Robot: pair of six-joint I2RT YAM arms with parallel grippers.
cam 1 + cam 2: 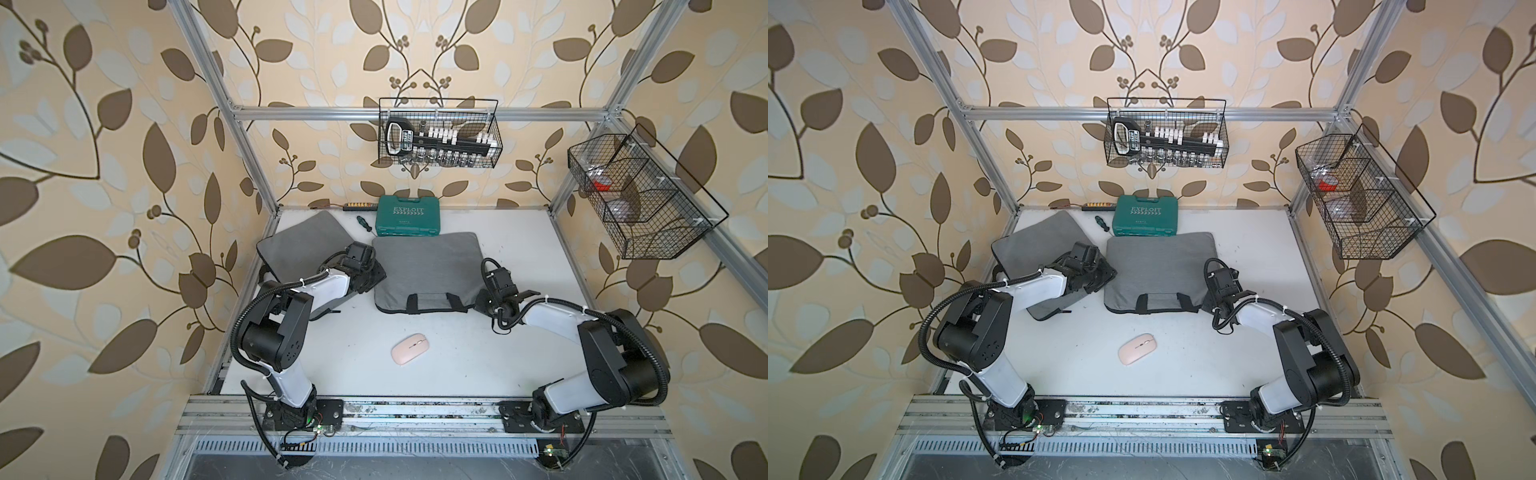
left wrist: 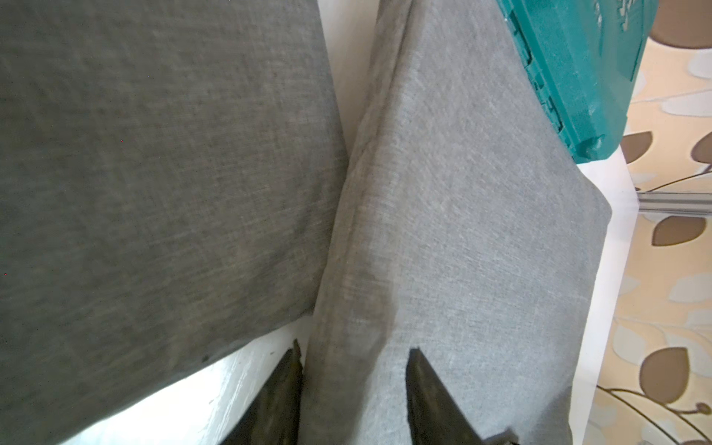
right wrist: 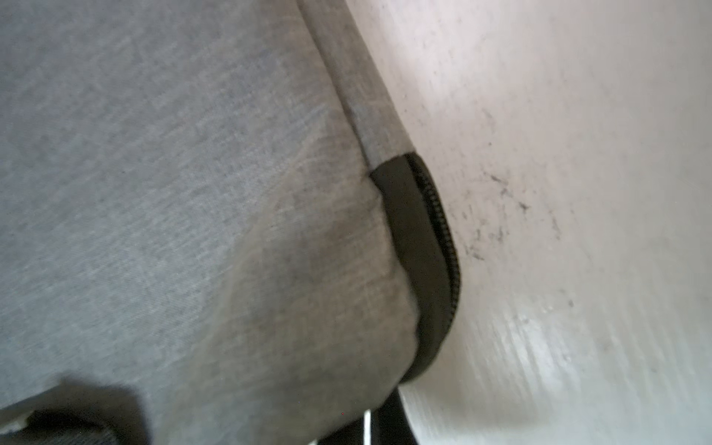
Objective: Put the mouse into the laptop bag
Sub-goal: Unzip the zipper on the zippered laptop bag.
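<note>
Closest in, at the bottom of both top views, the two arms rise from their rail. Just beyond them the pink mouse [image 1: 410, 349] lies alone on the white table [image 1: 519, 257], lower centre of frame and well apart from either gripper. It isn't in anything yet.

A little further back sits the laptop bag [image 1: 428, 270], flat, with its handles towards the mouse. The right gripper [image 1: 482, 303] is down at the bag's lower right corner with its jaws fully closed. Its wrist view shows the black zipper [image 3: 439, 246] curving round that corner with the fabric bunched beside it, but I honestly can't tell whether it has the pull tab or only a pinch of cloth.

The left gripper [image 2: 354, 346] is at the bag's left edge, jaws partly apart, one finger on the cloth and the other down by the table.

To my eye the step is opening the bag. It would go best if the left side closed firmly on that edge to anchor the bag first. The right could then draw the zip along the edge in line with the teeth, not upward, so the whole bag doesn't drag towards the mouse.

Further back, a second grey bag [image 1: 299, 245] nearly touches the left edge and should stay out of the grip. The green case [image 1: 409, 216] rests behind.
</note>
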